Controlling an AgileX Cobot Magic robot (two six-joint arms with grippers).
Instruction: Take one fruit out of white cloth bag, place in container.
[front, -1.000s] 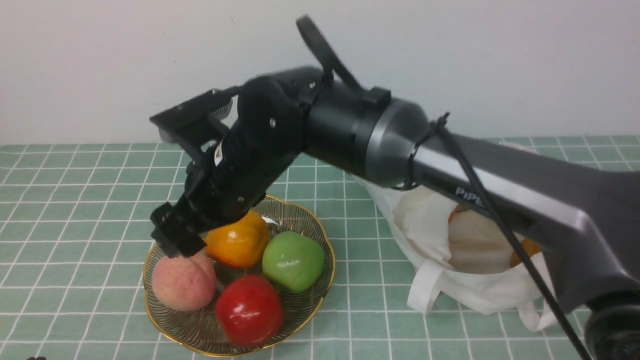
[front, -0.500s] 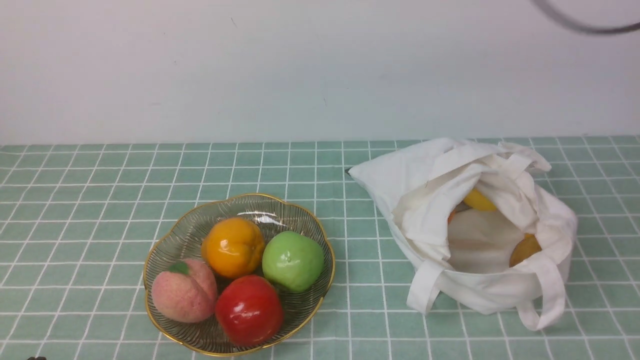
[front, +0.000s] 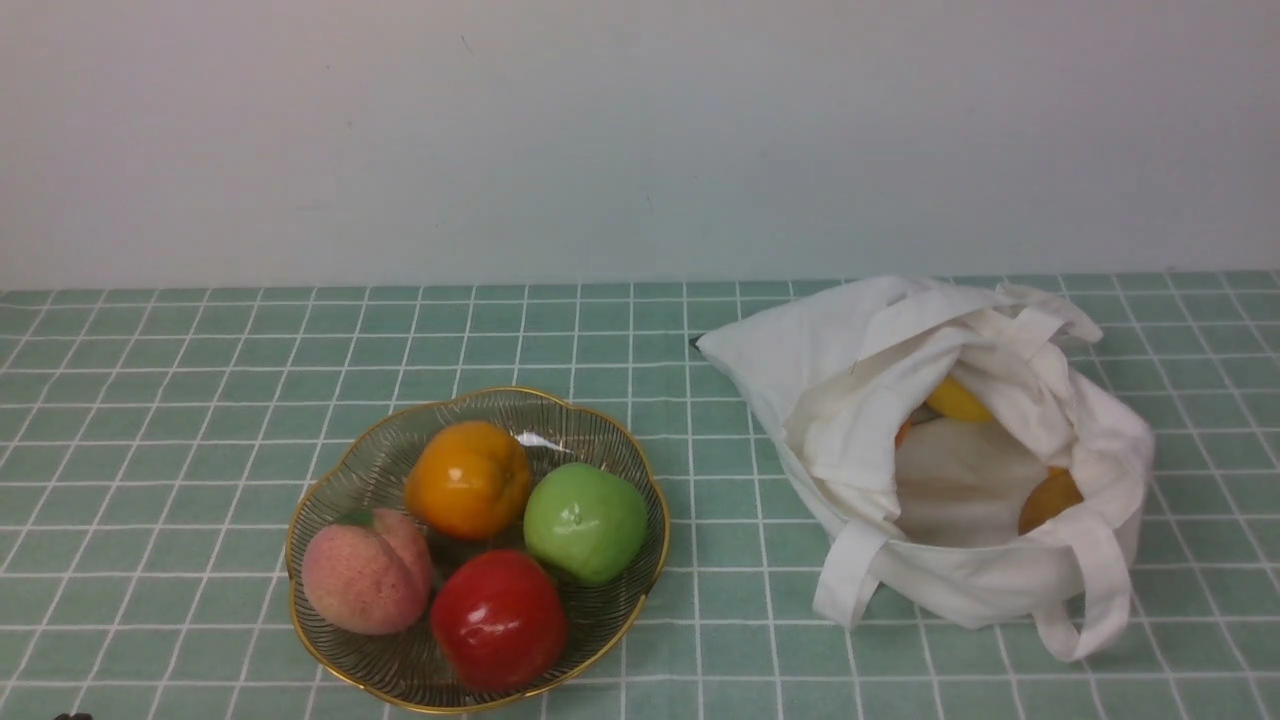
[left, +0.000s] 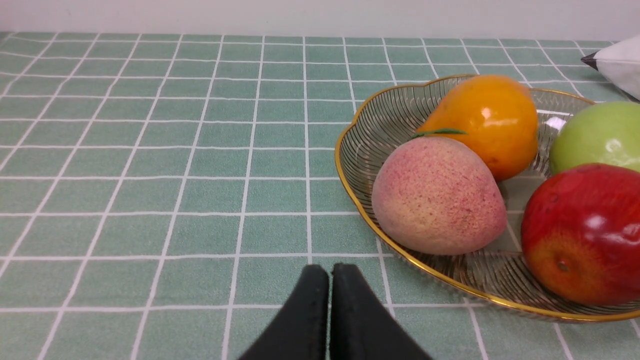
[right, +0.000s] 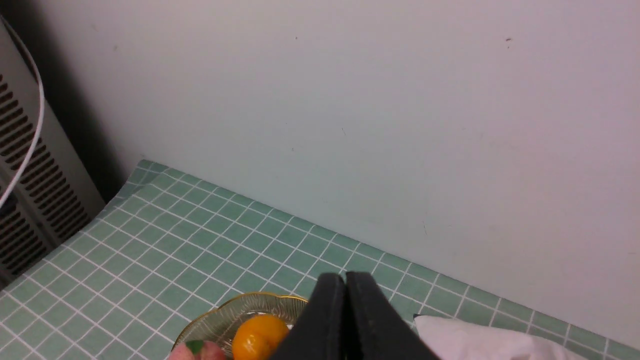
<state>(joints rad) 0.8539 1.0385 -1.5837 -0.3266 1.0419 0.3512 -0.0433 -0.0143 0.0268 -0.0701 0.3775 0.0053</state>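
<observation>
Logging positions, left to right. Left gripper (left: 328, 280): jaws pressed together on nothing, low over the green checked tablecloth (front: 150, 400), just short of the gold rim. The container (front: 375, 470) sits on the table's left half. The fruit (front: 367, 572), a peach, rests inside against the bowl's left wall, leaf end turned toward the orange fruit (front: 468, 480). The red apple (front: 498, 620) is just beside it and the green apple (front: 585, 522) lies further right. The white cloth bag (front: 860, 370) lies well apart to the right, mouth open, with yellow and orange pieces inside. Right gripper (right: 345, 287): jaws clenched, empty, raised high above bowl and bag. Neither arm shows in the front view.

Judgement: placement looks complete. The peach lies just beyond the near rim from the left jaws, so the left arm is nearer.
</observation>
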